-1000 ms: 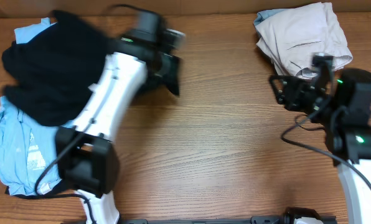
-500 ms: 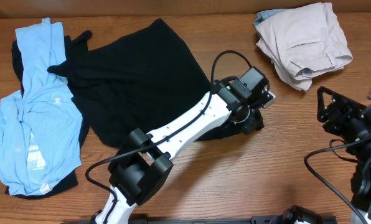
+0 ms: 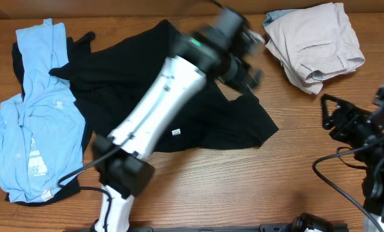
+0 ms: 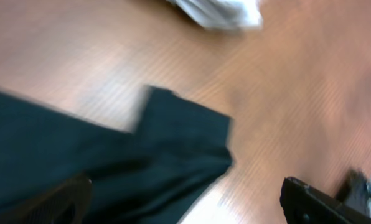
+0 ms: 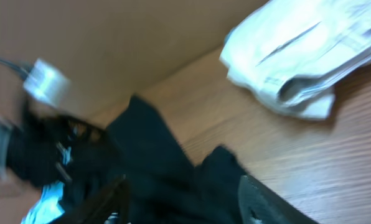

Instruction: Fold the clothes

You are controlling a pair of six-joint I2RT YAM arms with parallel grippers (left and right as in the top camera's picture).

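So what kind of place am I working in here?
Probably a robot lab or test bench, not a home: a wooden table, the left arm and right arm rising from its near edge, and practice laundry laid out: black T-shirt, light blue shirt, beige trousers.

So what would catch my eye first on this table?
A long white left arm stretches diagonally over a black T-shirt spread out mid-table. A crumpled light blue shirt lies along the left side, and folded beige trousers sit in the far right corner.
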